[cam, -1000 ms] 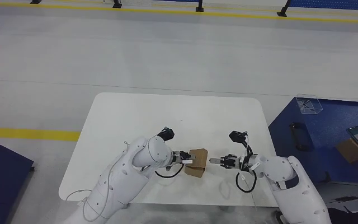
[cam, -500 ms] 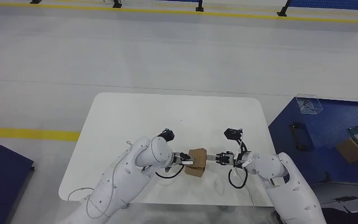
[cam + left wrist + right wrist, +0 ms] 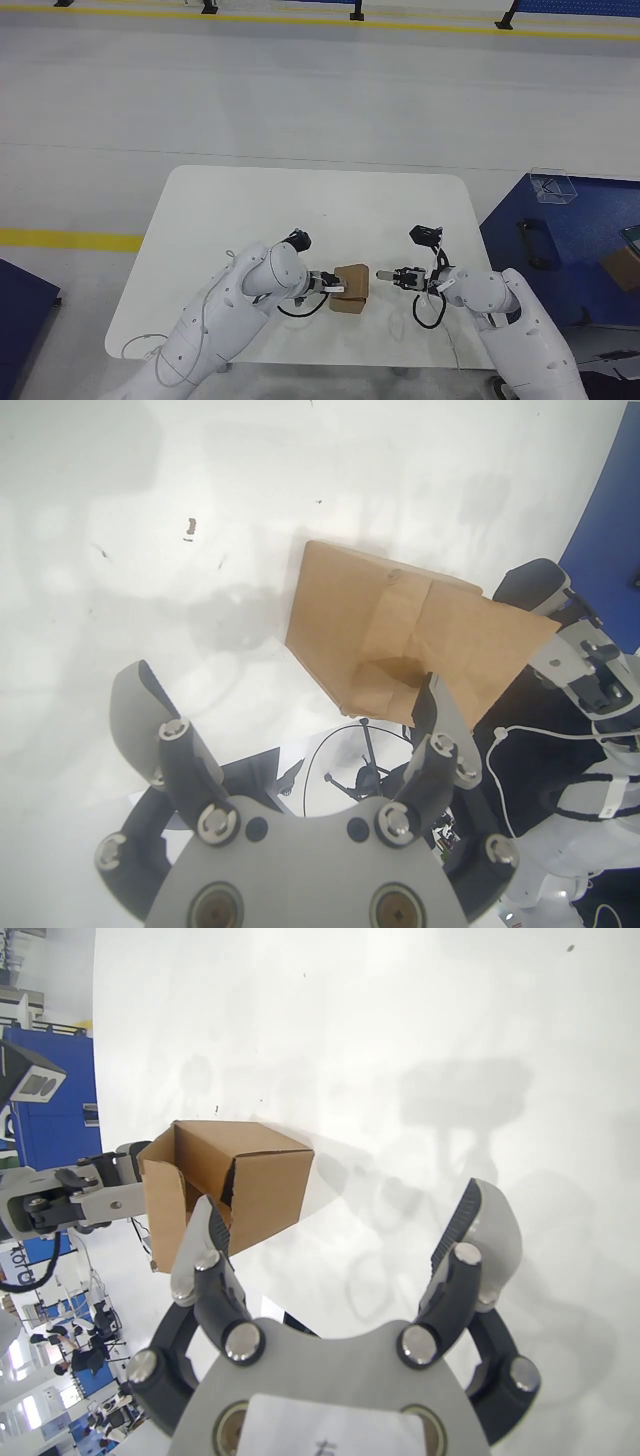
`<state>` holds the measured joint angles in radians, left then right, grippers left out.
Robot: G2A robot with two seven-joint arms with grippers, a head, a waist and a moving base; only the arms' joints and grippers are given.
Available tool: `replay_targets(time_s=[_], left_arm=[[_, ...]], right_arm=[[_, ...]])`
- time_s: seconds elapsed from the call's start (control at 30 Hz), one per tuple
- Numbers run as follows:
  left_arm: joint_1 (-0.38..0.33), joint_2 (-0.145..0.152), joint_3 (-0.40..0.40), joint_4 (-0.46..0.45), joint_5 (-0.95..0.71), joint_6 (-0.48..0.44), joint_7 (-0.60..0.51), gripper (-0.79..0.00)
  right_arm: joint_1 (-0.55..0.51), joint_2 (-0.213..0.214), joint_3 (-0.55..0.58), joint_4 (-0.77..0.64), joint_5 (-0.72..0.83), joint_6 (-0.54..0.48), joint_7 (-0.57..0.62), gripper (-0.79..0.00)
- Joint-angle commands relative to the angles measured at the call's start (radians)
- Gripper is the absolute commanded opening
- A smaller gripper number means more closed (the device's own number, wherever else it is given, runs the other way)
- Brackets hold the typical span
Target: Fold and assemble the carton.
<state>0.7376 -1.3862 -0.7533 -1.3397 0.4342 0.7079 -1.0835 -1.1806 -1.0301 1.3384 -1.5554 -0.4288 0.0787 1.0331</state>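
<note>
Left gripper (image 3: pixel 285 690) spread wide, one finger at the edge of the brown carton (image 3: pixel 350 288). Partly formed, standing on the white table (image 3: pixel 250 220) between both grippers. Right gripper (image 3: pixel 340 1200) wide too, just beside, not touching.

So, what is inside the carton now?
Through the open end of the carton, bare brown inner walls show, with no object seen. The rest is covered by a side flap and a finger of the right gripper.

The carton (image 3: pixel 350 288) is showing matt brown cardboard, creased. The desk (image 3: pixel 250 220) is looking smooth, white, scuffed. The right end effector (image 3: pixel 339 1192) is showing black, ribbed pads (image 3: pixel 452 1228).
</note>
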Motion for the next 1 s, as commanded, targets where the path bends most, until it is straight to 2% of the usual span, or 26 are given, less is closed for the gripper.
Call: replay_targets(time_s=[0.0, 0.27, 0.97], left_arm=[[0.000, 0.000, 0.001, -0.003, 0.002, 0.001, -0.002, 0.000], [0.000, -0.001, 0.007, 0.003, 0.002, 0.000, -0.005, 0.000], [-0.005, -0.011, 0.019, 0.034, -0.024, -0.018, 0.003, 0.000]], right_arm=[[-0.007, 0.005, 0.022, -0.006, 0.028, -0.026, 0.032, 0.000], [-0.009, 0.001, -0.026, -0.030, 0.010, -0.017, 0.003, 0.000], [0.055, -0.021, -0.164, 0.017, -0.072, 0.033, -0.060, 0.000]])
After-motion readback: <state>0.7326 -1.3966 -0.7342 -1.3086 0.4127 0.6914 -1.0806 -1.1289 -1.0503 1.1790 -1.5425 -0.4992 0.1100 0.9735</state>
